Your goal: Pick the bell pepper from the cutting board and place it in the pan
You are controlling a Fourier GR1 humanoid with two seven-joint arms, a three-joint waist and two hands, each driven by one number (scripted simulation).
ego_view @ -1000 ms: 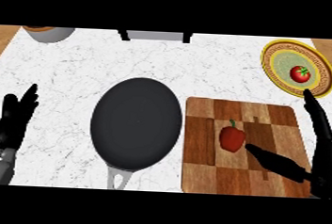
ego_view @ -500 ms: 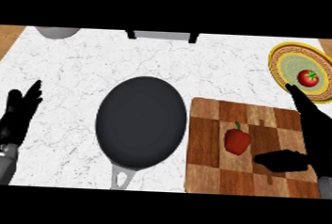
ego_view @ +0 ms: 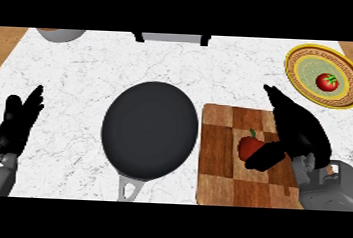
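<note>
1. The red bell pepper [ego_view: 248, 145] with its green stem sits on the wooden cutting board [ego_view: 225, 173], a little left of the board's centre, not yet lifted.
2. The right hand [ego_view: 301, 131] is over the board just right of the pepper; its fingers stretch up past the board's top edge and its thumb [ego_view: 265, 157] reaches in against the pepper's lower right side. The hand is spread, not closed around the pepper.
3. The dark round pan [ego_view: 150, 130] lies on the white marble counter [ego_view: 93, 72] just left of the board, its grey handle pointing toward the lower edge.
4. The left hand [ego_view: 15, 126] rests open at the left edge, fingers up, well apart from the pan.
5. A yellow-rimmed plate [ego_view: 308, 81] holding a tomato [ego_view: 327, 82] sits at the upper right.
6. A grey bowl [ego_view: 60, 34] shows partly at the top left.
</note>
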